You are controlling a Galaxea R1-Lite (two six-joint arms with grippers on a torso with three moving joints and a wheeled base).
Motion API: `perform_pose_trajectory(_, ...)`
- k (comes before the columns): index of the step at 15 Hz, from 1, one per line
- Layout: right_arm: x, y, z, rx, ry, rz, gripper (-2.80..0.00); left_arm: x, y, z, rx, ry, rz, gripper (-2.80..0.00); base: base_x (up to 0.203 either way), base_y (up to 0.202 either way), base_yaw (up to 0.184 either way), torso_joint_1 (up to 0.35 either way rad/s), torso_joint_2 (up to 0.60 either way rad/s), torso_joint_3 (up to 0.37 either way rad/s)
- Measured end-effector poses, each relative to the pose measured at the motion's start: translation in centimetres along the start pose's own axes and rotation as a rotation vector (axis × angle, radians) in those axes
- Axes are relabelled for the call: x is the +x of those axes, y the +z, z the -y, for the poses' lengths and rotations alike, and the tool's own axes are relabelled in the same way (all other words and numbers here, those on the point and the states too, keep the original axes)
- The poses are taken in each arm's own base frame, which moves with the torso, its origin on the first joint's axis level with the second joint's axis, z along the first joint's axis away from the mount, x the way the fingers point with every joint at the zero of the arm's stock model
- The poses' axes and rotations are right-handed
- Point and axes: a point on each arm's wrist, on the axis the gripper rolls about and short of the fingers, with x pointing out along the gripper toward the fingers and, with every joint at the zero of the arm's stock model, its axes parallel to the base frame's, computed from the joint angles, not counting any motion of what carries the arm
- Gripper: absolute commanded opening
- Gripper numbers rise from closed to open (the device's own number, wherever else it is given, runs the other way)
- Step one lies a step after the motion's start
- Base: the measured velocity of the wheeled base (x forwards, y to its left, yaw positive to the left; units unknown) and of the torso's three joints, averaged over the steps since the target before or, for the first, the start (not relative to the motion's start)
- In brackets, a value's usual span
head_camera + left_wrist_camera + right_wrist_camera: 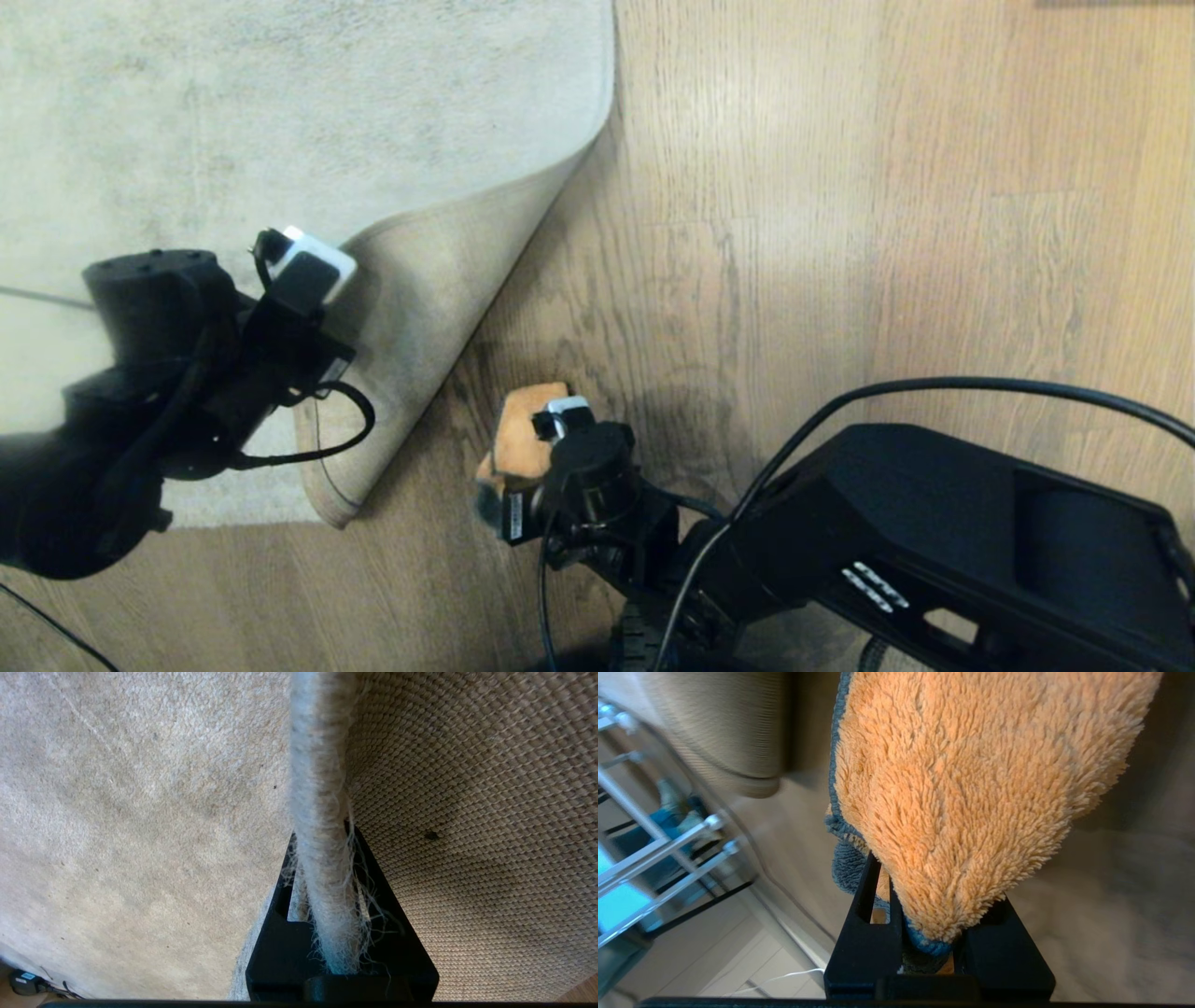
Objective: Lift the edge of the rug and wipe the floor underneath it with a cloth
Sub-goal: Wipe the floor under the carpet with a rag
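The grey-beige rug (280, 103) covers the upper left of the head view. Its corner is folded up and over, showing tan woven backing (429, 308). My left gripper (329, 359) is shut on the rug edge (320, 788), which runs up between its black fingers (280, 914); the backing (467, 835) hangs on one side. My right gripper (523, 467) is shut on the orange cloth (527, 434) and hovers low over the bare wood floor (840, 233) beside the lifted flap. In the right wrist view the fluffy cloth (971, 774) with its grey-blue hem fills the right gripper (934, 882).
My black right arm and body (934, 523) fill the lower right, with a cable (980, 385) arching over the planks. A metal rack (658, 840) and pale tiles (738, 961) lie beyond the rug. A black plug (23, 982) sits at the rug's far border.
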Motion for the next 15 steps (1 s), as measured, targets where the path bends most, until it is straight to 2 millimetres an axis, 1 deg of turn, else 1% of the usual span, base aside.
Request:
perform_pose_trajectory(2,-0.4,-0.6,0.9,0.002,-0.013,0.003,-2.8,0.0,0.0,0.0,0.002,0.0,-0.001,-2.8,0.0,0.0,0.0,0.0,0.0,0.0)
perform_pose_trajectory(4,-0.8,-1.0,2.2,0.006,-0.039,-0.002,-2.8,0.0,0.0,0.0,0.002,0.001,-0.002,-2.8,0.0,0.0,0.0,0.0,0.0,0.0)
perform_pose_trajectory(6,-1.2,-1.0,3.5,0.012,-0.064,0.001,-2.8,0.0,0.0,0.0,0.002,0.001,-0.002,-2.8,0.0,0.0,0.0,0.0,0.0,0.0)
perform_pose_trajectory(8,-1.6,-0.6,5.2,0.008,-0.103,0.0,-2.8,0.0,0.0,0.0,0.002,0.0,-0.001,-2.8,0.0,0.0,0.0,0.0,0.0,0.0)
perform_pose_trajectory(10,-2.0,0.2,7.0,-0.001,-0.143,0.013,-2.8,0.0,0.0,0.0,0.002,0.0,-0.001,-2.8,0.0,0.0,0.0,0.0,0.0,0.0)
perform_pose_trajectory(11,-2.3,0.9,7.9,-0.001,-0.162,0.027,-2.8,0.0,0.0,0.0,0.002,0.0,-0.001,-2.8,0.0,0.0,0.0,0.0,0.0,0.0)
perform_pose_trajectory(12,-2.6,1.7,8.5,0.003,-0.171,0.039,-2.8,0.0,0.0,0.0,0.002,-0.001,-0.001,-2.8,0.0,0.0,0.0,0.0,0.0,0.0)
perform_pose_trajectory(15,-3.7,3.8,8.6,0.008,-0.177,0.065,-2.8,0.0,0.0,0.0,0.001,-0.002,0.0,-2.8,0.0,0.0,0.0,0.0,0.0,0.0)
